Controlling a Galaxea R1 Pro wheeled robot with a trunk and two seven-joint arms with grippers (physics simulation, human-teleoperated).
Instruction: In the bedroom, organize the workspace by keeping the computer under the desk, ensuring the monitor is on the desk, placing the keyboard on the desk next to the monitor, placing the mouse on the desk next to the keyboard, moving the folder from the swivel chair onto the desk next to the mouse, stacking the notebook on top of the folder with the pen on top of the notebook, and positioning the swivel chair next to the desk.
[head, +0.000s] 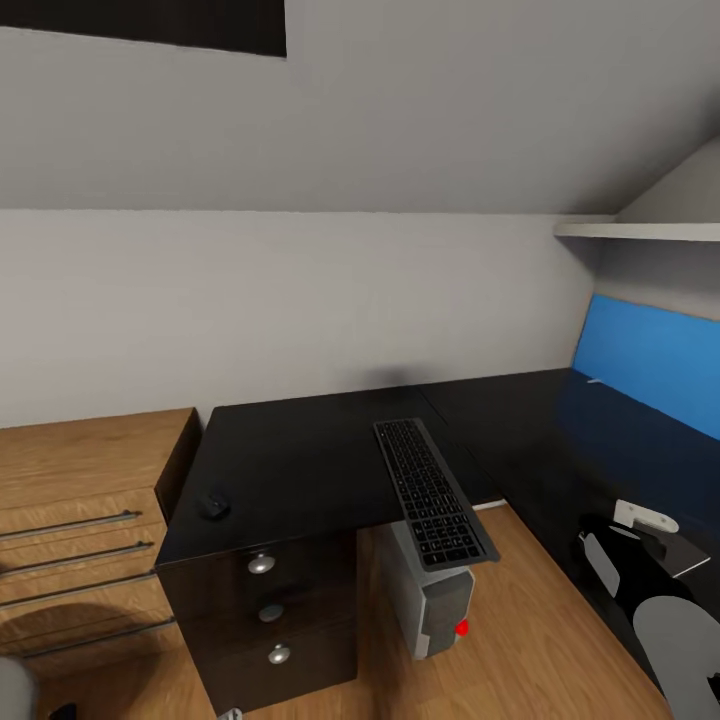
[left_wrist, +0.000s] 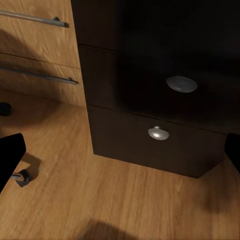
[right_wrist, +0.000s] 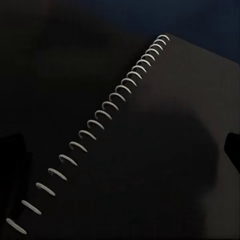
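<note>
Head view, taking the black desk (head: 300, 450) as the landmark: left of it stands a wooden dresser (head: 80, 520) with bar handles. On the desk's left front corner lies the small dark mouse (head: 213, 505). Toward the middle, the keyboard (head: 432, 492) lies lengthways with its near end overhanging the desk's front edge, above the grey computer (head: 432, 600) standing on the floor under the desk. Along the desk's right wing, a blue panel (head: 650, 365) backs the wall.

At the far right, the right arm (head: 650, 600) reaches over that wing. Its wrist camera looks straight down on the notebook (right_wrist: 165, 150), a dark cover with a white spiral binding (right_wrist: 95, 127), lying flat on the dark desk.

The step in hand appears to be picking up the notebook; next the gripper must descend and catch an edge. The right gripper's jaws seem spread wide, though the dim render leaves this uncertain. The left gripper's jaws stand wide, empty, facing the desk's drawer knobs (left_wrist: 158, 133).
</note>
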